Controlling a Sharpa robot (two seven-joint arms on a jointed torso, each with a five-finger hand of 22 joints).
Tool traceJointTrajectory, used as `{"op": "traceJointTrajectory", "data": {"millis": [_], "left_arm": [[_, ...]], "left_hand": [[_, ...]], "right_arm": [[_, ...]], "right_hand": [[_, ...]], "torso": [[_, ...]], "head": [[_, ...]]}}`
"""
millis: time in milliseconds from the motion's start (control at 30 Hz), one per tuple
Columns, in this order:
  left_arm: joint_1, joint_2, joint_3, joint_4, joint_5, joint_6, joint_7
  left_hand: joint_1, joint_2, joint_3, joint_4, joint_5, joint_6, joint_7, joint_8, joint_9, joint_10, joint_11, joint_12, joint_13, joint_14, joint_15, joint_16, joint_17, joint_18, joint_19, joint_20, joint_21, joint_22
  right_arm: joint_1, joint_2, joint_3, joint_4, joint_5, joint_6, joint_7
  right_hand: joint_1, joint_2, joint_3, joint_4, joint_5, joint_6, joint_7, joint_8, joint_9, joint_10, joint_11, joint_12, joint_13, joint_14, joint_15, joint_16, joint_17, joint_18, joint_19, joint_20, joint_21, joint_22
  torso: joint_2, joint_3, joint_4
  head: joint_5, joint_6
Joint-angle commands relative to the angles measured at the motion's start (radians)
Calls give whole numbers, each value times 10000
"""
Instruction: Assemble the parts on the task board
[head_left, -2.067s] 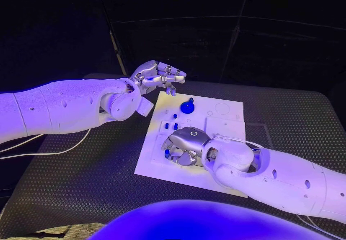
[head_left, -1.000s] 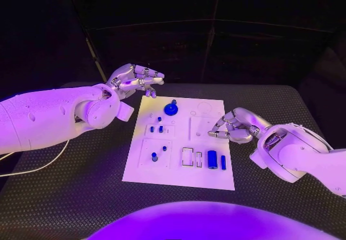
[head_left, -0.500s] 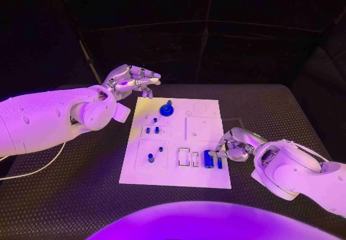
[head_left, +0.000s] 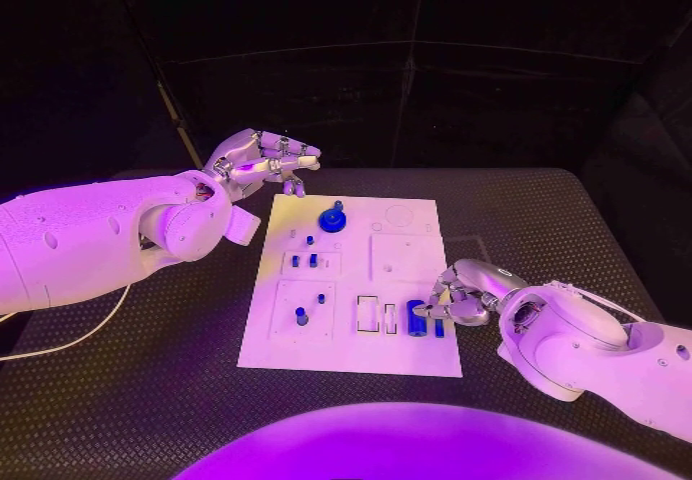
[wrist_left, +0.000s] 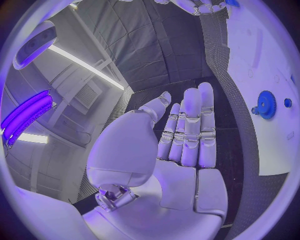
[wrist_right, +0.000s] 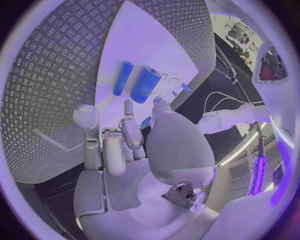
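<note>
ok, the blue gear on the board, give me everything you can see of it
The blue gear is a small round toothed wheel, plastic by the look, with a knob or stub rising from its middle. It sits at the far end of the white board, beside a pale circular outline to its right. In the left wrist view its teeth show along the rim, with a small blue dot on the board next to it. Nothing touches it: the left hand hovers beyond the board's far left corner.
</note>
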Motion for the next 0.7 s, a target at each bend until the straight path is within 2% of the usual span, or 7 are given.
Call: {"op": "traceJointTrajectory", "data": {"millis": [33,267,367,467,700], "left_arm": [[15,1,8,22,44,128,49],[15,-19,8,30,44,114,9],[15,-20,8,35,44,104,-15],[15,-21,8,35,44,99,-39],[15,-23,8,39,44,134,-90]], "left_hand": [[-2,32,-55,3,-6,-35,40,-48,-8,-70,26,50,-4,-43,4,-62,-9,57,-16,69,-54,-9],[-10,29,-70,11,-7,-41,46,-50,-8,-77,30,52,-4,-47,7,-63,-12,57,-16,72,-62,-16],[-10,29,-70,11,-7,-41,46,-50,-8,-77,30,52,-4,-47,7,-63,-12,57,-16,72,-62,-16],[-14,30,-77,14,-7,-46,51,-52,-9,-81,33,52,-4,-49,8,-63,-13,57,-15,73,-66,-20],[-14,30,-77,14,-7,-46,51,-52,-9,-81,33,52,-4,-49,8,-63,-13,57,-15,73,-66,-20]], "right_arm": [[3,126,-3,-69,-242,289,-107],[-28,361,-15,-219,-242,517,-118],[-40,426,-34,-273,-242,643,-124],[-48,473,-106,-320,-242,765,-131],[-55,693,-173,-588,-316,917,-174]], "right_hand": [[-111,11,-64,-4,30,-34,-23,83,23,35,-32,53,16,795,-47,31,1337,-156,29,-36,19,-8],[-163,-13,-185,-5,-76,-124,-15,146,90,2,-26,21,13,787,-44,19,1309,-152,-4,-37,-6,-42],[-167,-15,-211,-8,-112,-142,-15,168,111,9,-25,35,41,787,-43,19,1312,-153,-7,-36,-7,-41],[-163,-11,-235,-11,-160,-160,-15,194,135,18,-24,52,73,786,-42,19,1312,-152,-14,-35,-12,-47],[-85,36,-247,-33,-188,-206,-12,242,181,11,-21,54,98,780,-40,8,1289,-147,-36,-33,-30,-72]], "torso": [[9,0,22],[6,-3,12],[-1,-4,15],[0,-10,8],[-1,3,19]], "head": [[10,-1],[150,-1],[132,-1],[135,-1],[138,-1]]}}
